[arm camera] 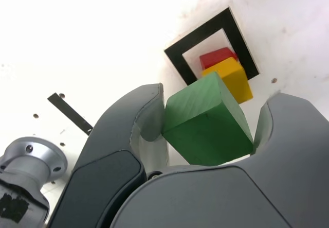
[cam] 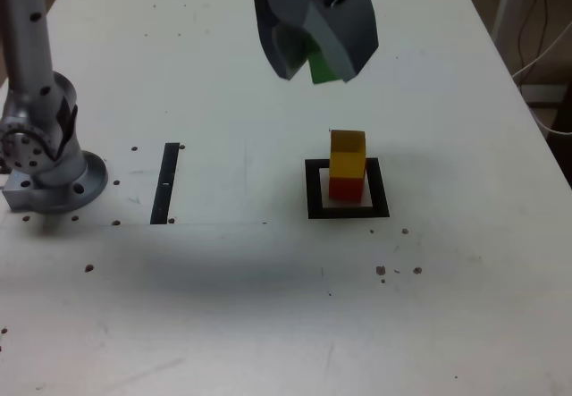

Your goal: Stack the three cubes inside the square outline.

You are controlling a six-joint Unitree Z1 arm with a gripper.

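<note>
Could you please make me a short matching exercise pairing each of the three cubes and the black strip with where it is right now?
Things:
1. green cube
2. yellow cube
3. red cube
4. black strip

Places:
A. flat on the table, toward the exterior view's left of the square outline
B. at the bottom of the stack, inside the outline
C. held between the jaws of the gripper, up in the air
D. resting on top of another cube

Pairs: 1-C, 2-D, 3-B, 4-A
</note>
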